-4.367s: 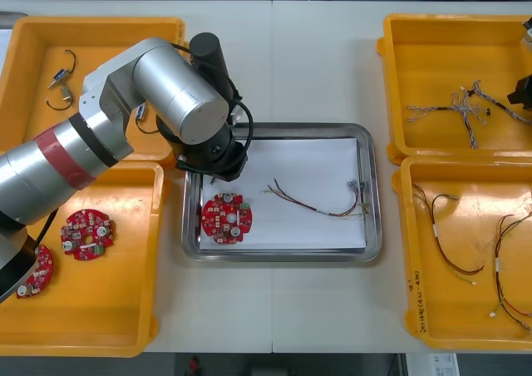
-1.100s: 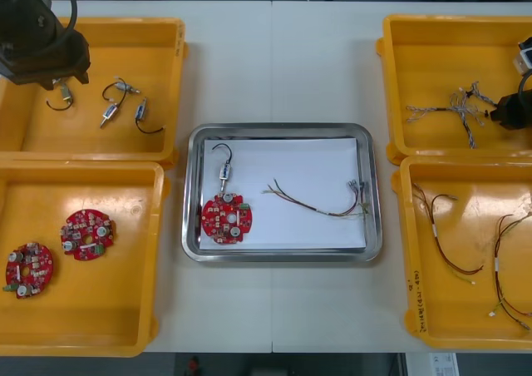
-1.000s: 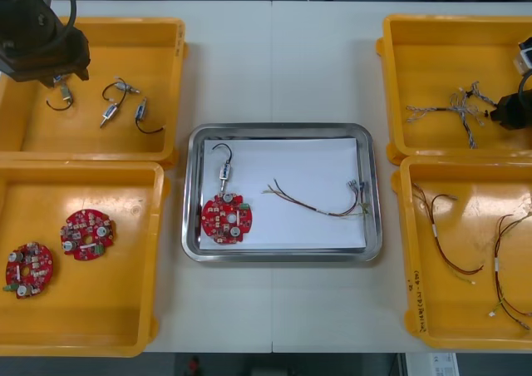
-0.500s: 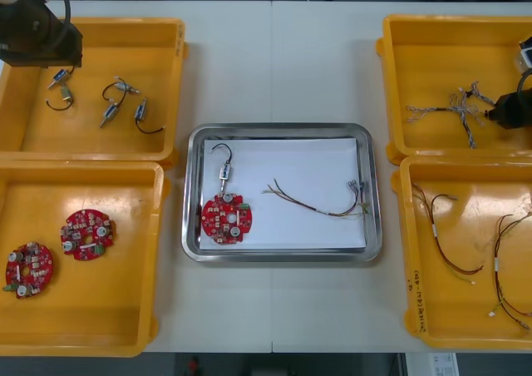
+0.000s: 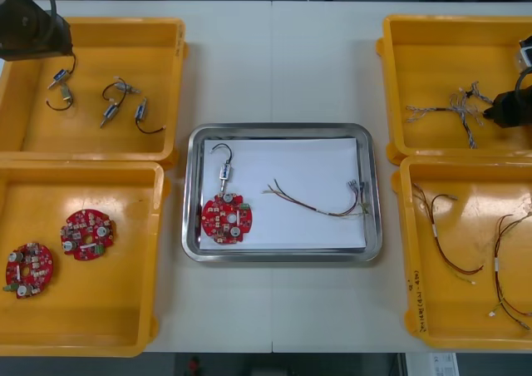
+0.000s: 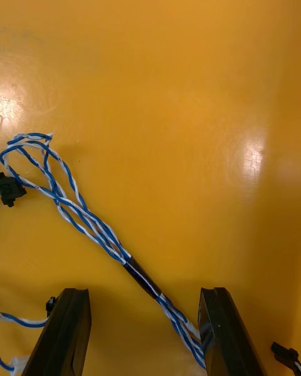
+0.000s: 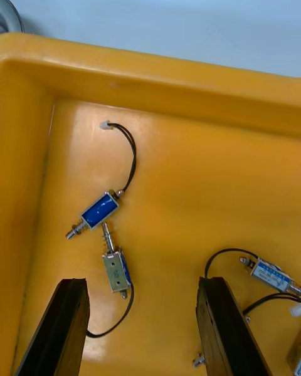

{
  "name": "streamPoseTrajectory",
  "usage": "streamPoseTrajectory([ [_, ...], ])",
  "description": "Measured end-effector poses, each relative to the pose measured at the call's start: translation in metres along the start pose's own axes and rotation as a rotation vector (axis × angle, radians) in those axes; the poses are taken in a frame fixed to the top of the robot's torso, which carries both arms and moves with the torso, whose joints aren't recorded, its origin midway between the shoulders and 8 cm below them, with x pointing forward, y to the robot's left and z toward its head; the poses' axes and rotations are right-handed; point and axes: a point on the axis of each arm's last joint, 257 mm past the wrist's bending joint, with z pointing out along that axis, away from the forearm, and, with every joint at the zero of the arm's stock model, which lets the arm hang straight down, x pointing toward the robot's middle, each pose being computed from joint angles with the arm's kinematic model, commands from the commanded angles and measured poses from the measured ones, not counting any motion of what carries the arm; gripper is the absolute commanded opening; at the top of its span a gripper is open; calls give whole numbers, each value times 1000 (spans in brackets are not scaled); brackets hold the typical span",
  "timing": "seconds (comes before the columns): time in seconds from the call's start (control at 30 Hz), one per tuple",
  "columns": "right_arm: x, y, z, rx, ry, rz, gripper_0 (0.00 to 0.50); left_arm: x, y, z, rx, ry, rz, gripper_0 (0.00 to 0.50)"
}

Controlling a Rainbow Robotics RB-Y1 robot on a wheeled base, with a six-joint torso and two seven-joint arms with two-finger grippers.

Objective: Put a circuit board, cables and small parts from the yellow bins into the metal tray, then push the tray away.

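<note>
The metal tray [image 5: 283, 128], white inside, lies at the table's middle. It holds a red circuit board [image 5: 225, 219], a small metal part [image 5: 224, 170] with a black lead, and a red and yellow cable [image 5: 316, 200]. My left gripper [image 7: 141, 326] hangs open over the far left bin, above two small metal parts [image 7: 100, 210] lying end to end; the left arm [image 5: 32, 28] shows at that bin's far corner. My right gripper [image 6: 144, 332] is open low over the far right bin, and a twisted blue and white cable [image 6: 94, 225] runs between its fingers.
The far left bin [image 5: 170, 76] holds several small metal parts [image 5: 112, 108]. Two red boards [image 5: 86, 234] lie in the near left bin [image 5: 158, 251]. More twisted cables [image 5: 453, 110] lie in the far right bin, red and yellow ones [image 5: 445, 243] in the near right bin.
The left arm has gone from the tray, where a small metal part now lies, to the far left bin, and has lately slid farther toward its far corner. The right arm has hardly moved.
</note>
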Motion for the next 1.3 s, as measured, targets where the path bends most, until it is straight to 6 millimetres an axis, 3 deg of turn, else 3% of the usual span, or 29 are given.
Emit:
streamPoseTrajectory([
  [0.47,1,0,0,2,-1,19,500,0,17,30,16,-42,42,500],
  [0.73,2,-1,0,3,-1,28,500,2,21,46,44,-77,203,500],
  [1.1,3,-1,1,4,0,56,500,9,25,67,114,-129,46,500],
  [1.17,3,-1,1,4,0,56,414,10,27,70,118,-134,51,500],
  [1.2,3,-1,1,4,0,56,296,11,27,71,121,-139,61,500],
  [1.23,4,-1,1,4,0,56,113,11,27,72,122,-145,80,500],
  [1.3,4,-1,1,3,0,56,5,11,28,73,119,-150,129,500],
])
